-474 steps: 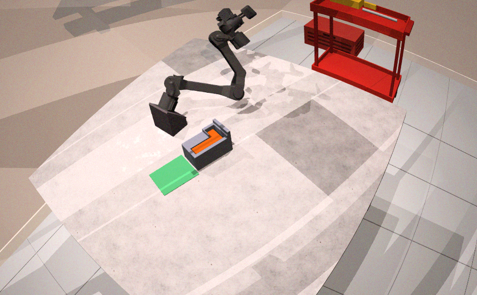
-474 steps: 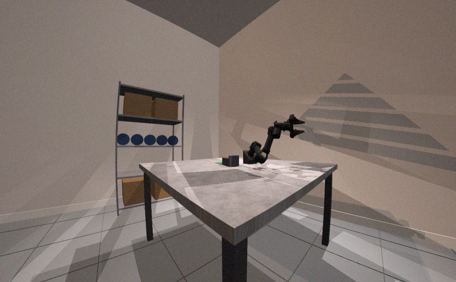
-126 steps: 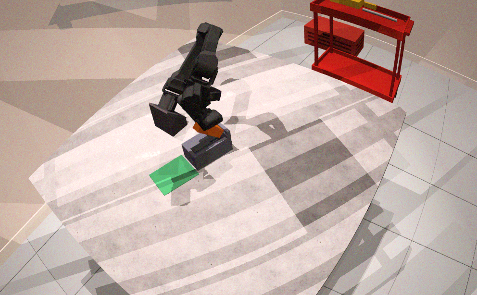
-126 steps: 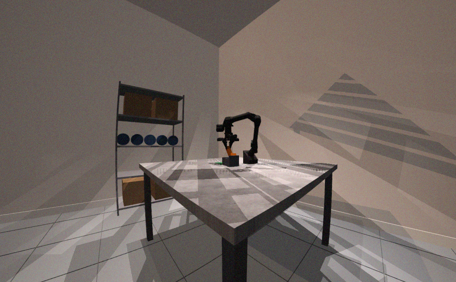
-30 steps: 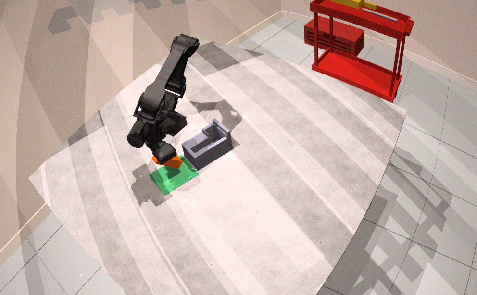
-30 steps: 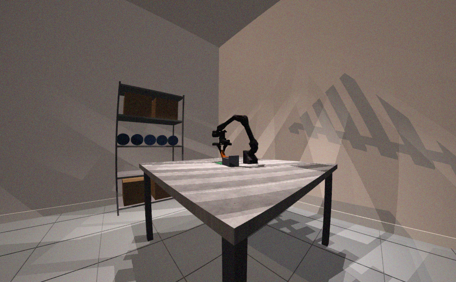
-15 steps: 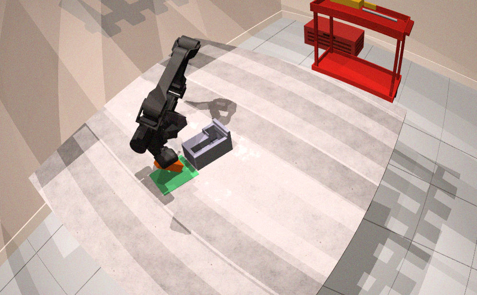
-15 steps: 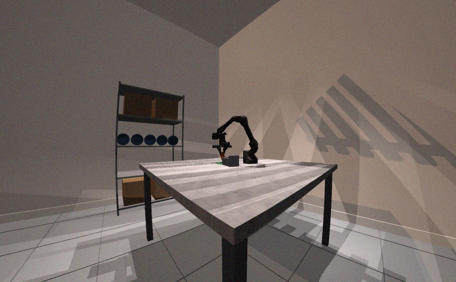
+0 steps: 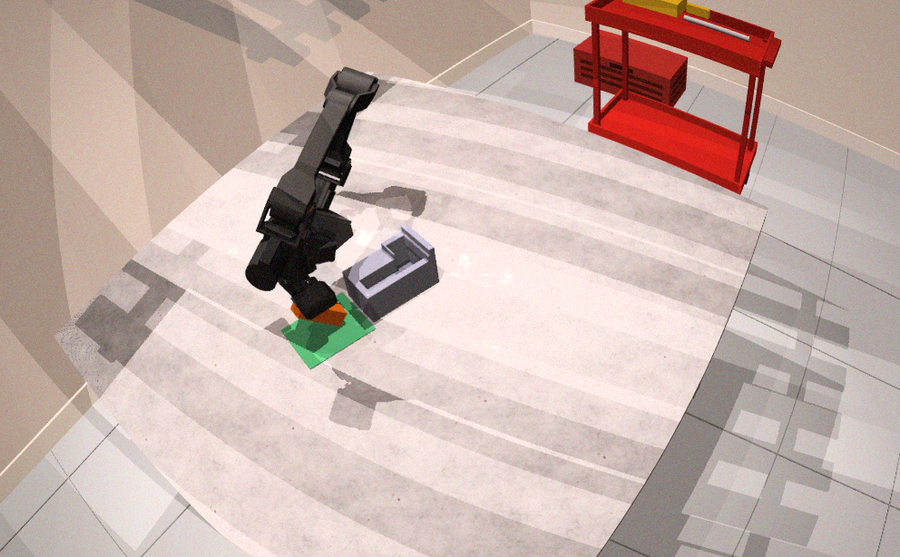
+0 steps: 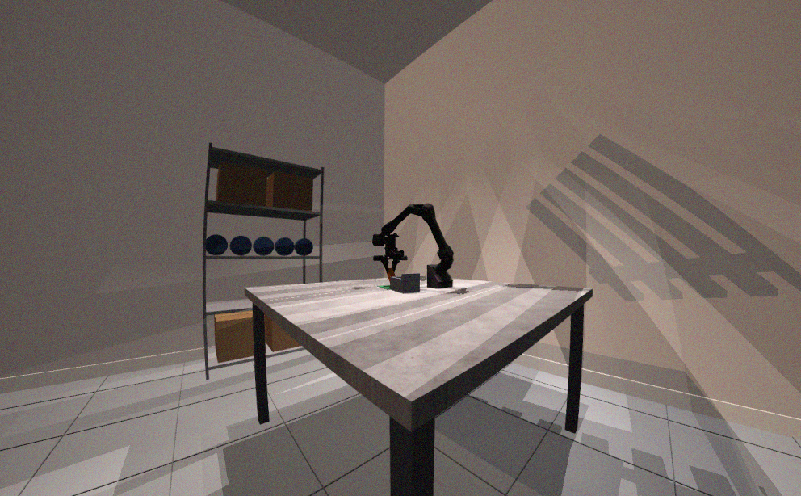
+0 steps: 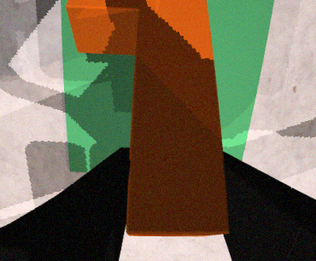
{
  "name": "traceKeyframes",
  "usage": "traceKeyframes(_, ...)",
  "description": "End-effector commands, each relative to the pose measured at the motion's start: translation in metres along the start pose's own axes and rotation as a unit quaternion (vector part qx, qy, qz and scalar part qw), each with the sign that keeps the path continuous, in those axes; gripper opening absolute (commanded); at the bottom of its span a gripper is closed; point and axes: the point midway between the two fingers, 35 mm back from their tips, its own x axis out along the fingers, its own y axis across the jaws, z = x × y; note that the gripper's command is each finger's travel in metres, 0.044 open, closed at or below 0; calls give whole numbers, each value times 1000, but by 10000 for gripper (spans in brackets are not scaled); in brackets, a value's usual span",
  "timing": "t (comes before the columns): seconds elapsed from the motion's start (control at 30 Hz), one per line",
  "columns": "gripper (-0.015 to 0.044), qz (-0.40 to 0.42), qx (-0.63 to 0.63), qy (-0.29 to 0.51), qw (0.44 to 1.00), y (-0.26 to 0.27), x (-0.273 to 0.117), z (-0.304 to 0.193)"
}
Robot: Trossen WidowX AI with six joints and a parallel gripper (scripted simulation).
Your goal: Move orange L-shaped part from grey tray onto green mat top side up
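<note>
The orange part [image 9: 333, 316] [image 10: 391, 272] [image 11: 176, 102] is held by its plain end, over the green mat [image 9: 344, 337] [image 10: 383, 286] [image 11: 246, 64]. It slants, with its L-shaped end lower and farther from the fingers. Whether that end touches the mat I cannot tell. My gripper [image 10: 390, 275] [image 11: 171, 160] is shut on the part, one black finger on each side in the wrist view; in the top view the arm hides the fingertips. The grey tray [image 9: 401, 288] [image 10: 405, 283] stands beside the mat, and its pocket is empty.
The tray's raised walls stand close to the mat's edge, to the right of the gripper in the top view. The arm reaches over the pale table [image 9: 509, 359] [image 10: 391, 345]. A red cart [image 9: 675, 141] stands off the table at the back right.
</note>
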Motion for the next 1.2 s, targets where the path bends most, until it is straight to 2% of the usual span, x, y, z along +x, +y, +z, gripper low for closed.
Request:
traceKeyframes(0.0,79,0,0,0,1000,0,0,0)
traceKeyframes(0.23,262,0,0,0,1000,0,-2,0)
traceKeyframes(0.4,394,-1,1,0,1000,-3,-45,-2)
traceKeyframes(0.5,400,-2,2,0,1000,-1,-79,-1)
traceKeyframes(0.57,400,-2,2,0,1000,0,-87,0)
traceKeyframes(1.17,400,-8,4,0,1000,-2,-81,-1)
